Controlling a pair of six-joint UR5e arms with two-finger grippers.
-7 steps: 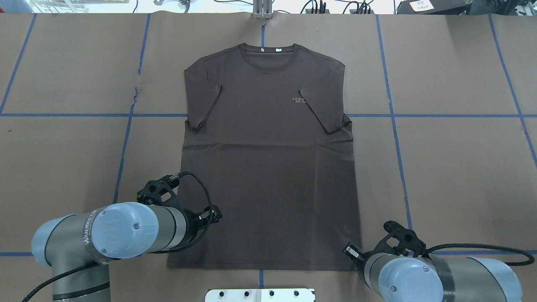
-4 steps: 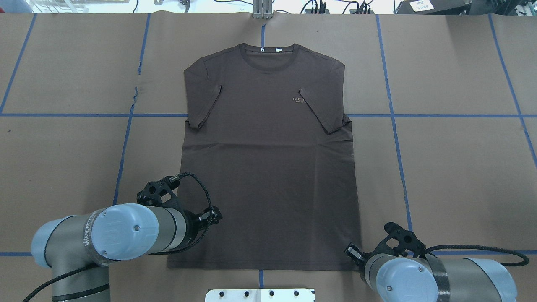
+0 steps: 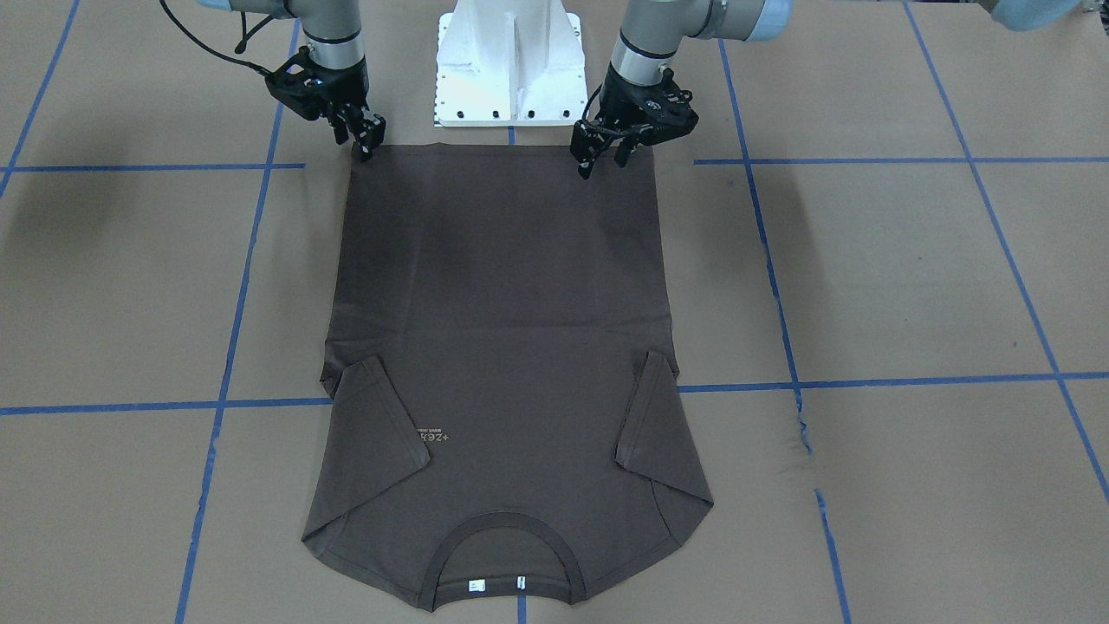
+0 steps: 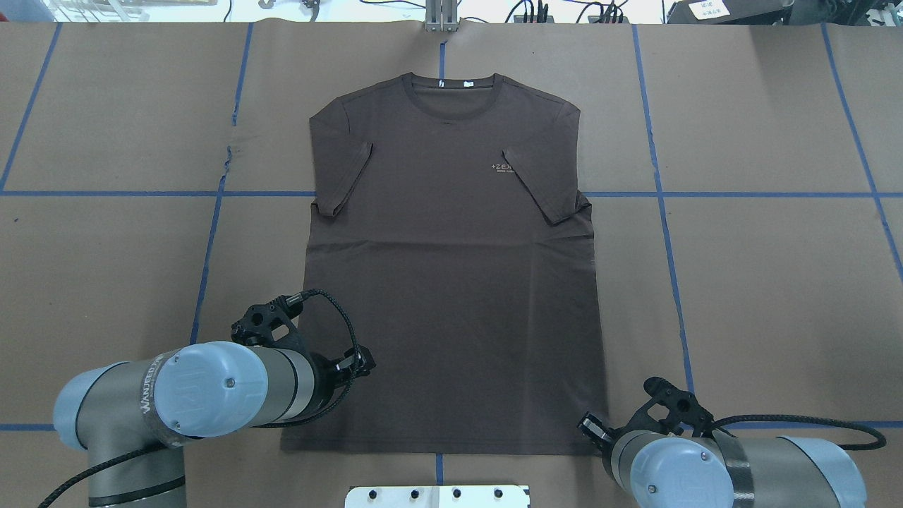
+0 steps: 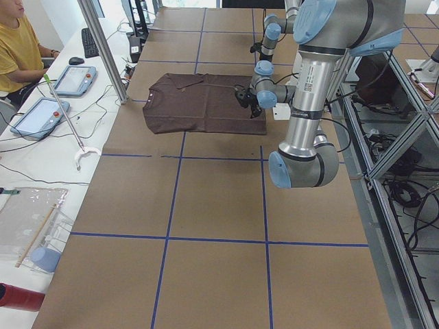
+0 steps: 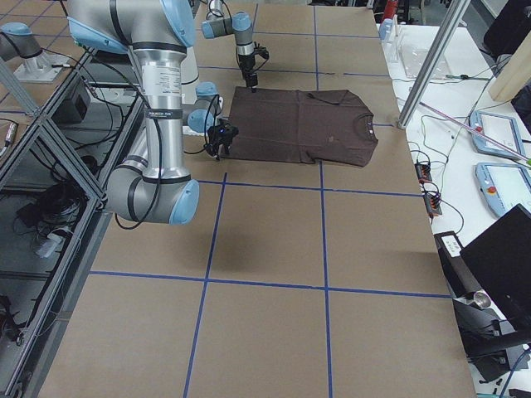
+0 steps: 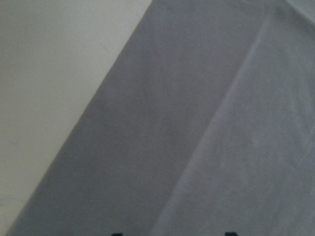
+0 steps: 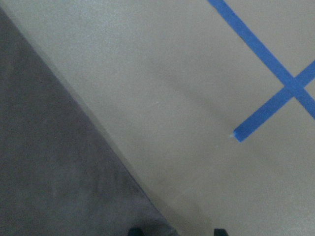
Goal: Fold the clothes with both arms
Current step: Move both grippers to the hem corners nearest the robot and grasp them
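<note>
- Overhead exterior is consulted first: where is the T-shirt [image 4: 451,282] found?
- It is laid flat at mid-table on the brown paper [image 4: 762,282], with the collar [image 4: 415,99] toward 12 o'clock, the hem [image 3: 502,149] toward 6 o'clock, and the sleeves [image 4: 342,169] folded in over the chest.
- What could go wrong from here?
- A skewed fold is judged likeliest, should the two hem corners be pinched at unequal depths. Only the top layer might be caught, so that front and back are pulled apart. At the 5 o'clock corner the cloth could be missed altogether, since one fingertip is seen over the fabric's edge and the other over bare paper. The tucked sleeves could also be shaken loose by a hasty lift.
- And how are the tools set?
- The left gripper [image 3: 600,163] is poised over the hem near the shirt's 7 o'clock corner, and the right gripper [image 3: 367,143] at the 5 o'clock corner. In both wrist views the jaws are shown spread apart, and nothing is gripped by either. Whether the cloth is touched by any fingertip cannot be told.
</note>
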